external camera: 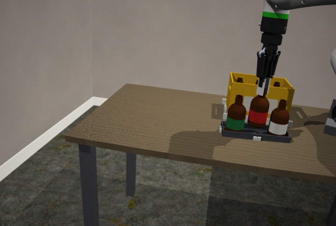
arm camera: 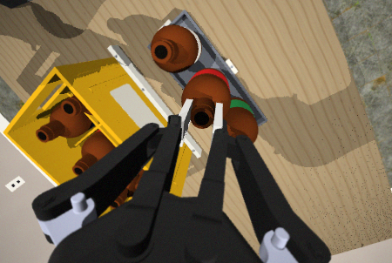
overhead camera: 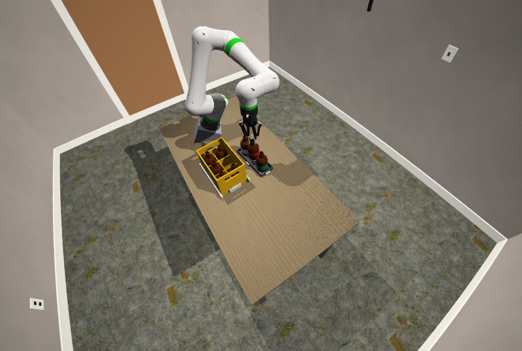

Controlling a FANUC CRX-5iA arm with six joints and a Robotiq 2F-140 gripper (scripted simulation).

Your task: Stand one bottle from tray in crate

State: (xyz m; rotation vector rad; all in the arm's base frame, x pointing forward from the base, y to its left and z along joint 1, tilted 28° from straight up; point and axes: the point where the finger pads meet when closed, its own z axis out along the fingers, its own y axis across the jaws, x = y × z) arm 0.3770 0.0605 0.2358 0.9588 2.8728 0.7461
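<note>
Gripper (external camera: 263,90) closed on the neck of the red-banded bottle (external camera: 258,112), fingers narrow, pads (arm camera: 218,115) clamped either side of the bottle mouth in the wrist view. Held bottle hanging straight below the wrist, long axis vertical, in line with the gripper's own axis. Base looks raised a little above the floor of the grey tray (external camera: 255,134); seems to sit higher than its two neighbours, though the tray lip hides the exact clearance.

Green-banded bottle (external camera: 235,118) to the left on the tray, white-banded bottle (external camera: 278,122) to the right, both upright, both just beside the held one.

Yellow crate (external camera: 282,92) directly behind the tray, on the far side from the exterior camera. Top view: bottles in most cells, the middle cell on the tray side of the crate (overhead camera: 221,177) appears vacant, judged the target.

Coming move turns on height: bottle base has to pass over the crate's wall before travelling away from the tray toward that cell. Axis to be kept plumb so the base drops between the dividers. Risk judged: clipping a neighbour's shoulder on the way up.
</note>
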